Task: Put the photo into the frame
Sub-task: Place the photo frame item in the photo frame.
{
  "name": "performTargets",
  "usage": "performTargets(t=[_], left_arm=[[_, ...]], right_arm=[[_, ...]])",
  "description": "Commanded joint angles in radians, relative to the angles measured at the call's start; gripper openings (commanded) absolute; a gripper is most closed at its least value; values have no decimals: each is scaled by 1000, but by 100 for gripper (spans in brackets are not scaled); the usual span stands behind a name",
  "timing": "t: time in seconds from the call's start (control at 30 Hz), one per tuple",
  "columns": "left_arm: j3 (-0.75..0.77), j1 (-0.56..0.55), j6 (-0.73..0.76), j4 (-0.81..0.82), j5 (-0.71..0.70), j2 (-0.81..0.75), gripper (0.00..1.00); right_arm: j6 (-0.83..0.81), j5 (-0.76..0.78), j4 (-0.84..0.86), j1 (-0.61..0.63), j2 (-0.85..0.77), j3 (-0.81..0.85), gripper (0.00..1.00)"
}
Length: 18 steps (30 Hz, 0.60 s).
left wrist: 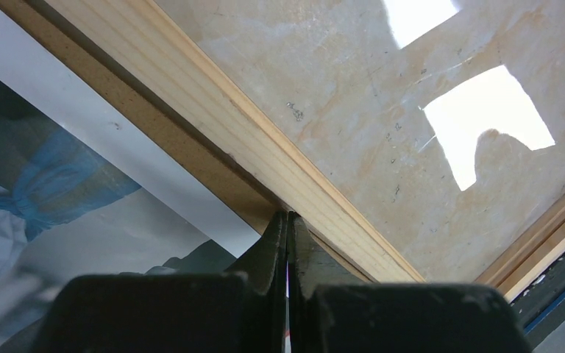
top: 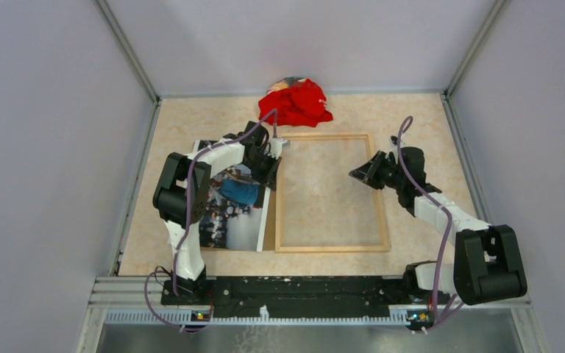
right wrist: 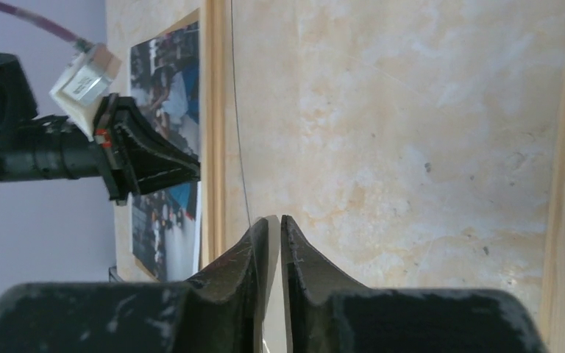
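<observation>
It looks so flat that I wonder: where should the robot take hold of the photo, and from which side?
Probably the white-bordered right edge of the photo, coming low from the side of the frame. It lies flat on a brown board, so only an edge offers anything to pinch, and that one sits nearest the frame, beside the left hand.

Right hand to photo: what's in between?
Top view: marbled tabletop inside the frame, then its left rail, with the photo just beyond.
</observation>
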Motion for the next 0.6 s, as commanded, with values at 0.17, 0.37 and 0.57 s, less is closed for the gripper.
performTargets(t=[0.17,0.37,0.57], left_arm=[[13,-12,10,32,-2,15,0],[10,-12,12,30,-6,13,0],[8,-12,12,29,-8,10,0]], right_arm=[[-106,92,-132,5,55,80,48],[-161,128,-178,5,72,113,72],[-200,179,-249,4,89,162,78]])
